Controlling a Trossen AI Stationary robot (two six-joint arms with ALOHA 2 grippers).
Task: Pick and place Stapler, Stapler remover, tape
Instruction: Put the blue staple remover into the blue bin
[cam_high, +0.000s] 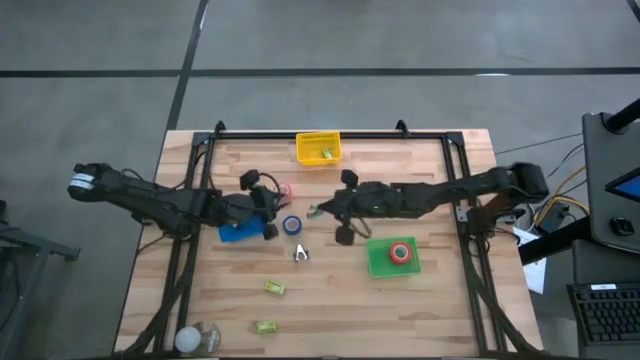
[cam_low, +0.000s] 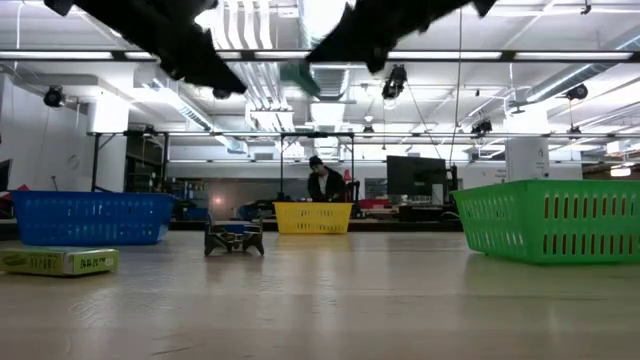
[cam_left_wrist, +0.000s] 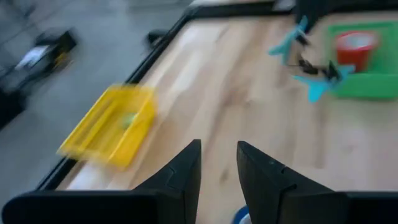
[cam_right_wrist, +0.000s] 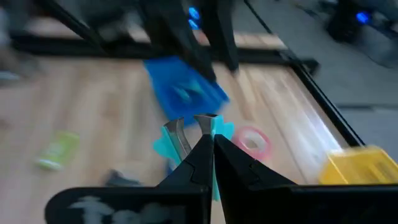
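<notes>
From above, the left gripper (cam_high: 268, 208) hangs at the table's centre-left, over the blue basket (cam_high: 238, 231); a blue tape roll (cam_high: 292, 226) lies just beside it at its 4 o'clock, and a pink tape roll (cam_high: 285, 189) at its 1 o'clock; the right gripper (cam_high: 318, 210) reaches in from 3 o'clock and carries a teal staple remover (cam_high: 313, 211); a red tape roll (cam_high: 401, 252) sits inside the green basket (cam_high: 380, 262) at the right gripper's 4 o'clock; the yellow basket (cam_high: 319, 148) stands at the table's 12 o'clock edge; a second staple remover (cam_high: 301, 254), dark and pale, lies at 6 o'clock from the blue roll.

At table height, both arms are dark shapes overhead; the staple remover (cam_low: 228, 238) on the wood stands between blue basket (cam_low: 90, 217) and yellow basket (cam_low: 313, 217).

In the left wrist camera, the left fingers (cam_left_wrist: 185, 168) stand apart with nothing between them.

In the right wrist camera, the right fingers (cam_right_wrist: 199, 158) are pressed together on the teal staple remover (cam_right_wrist: 169, 140); the pink roll (cam_right_wrist: 253, 141) lies on the wood beyond.
</notes>
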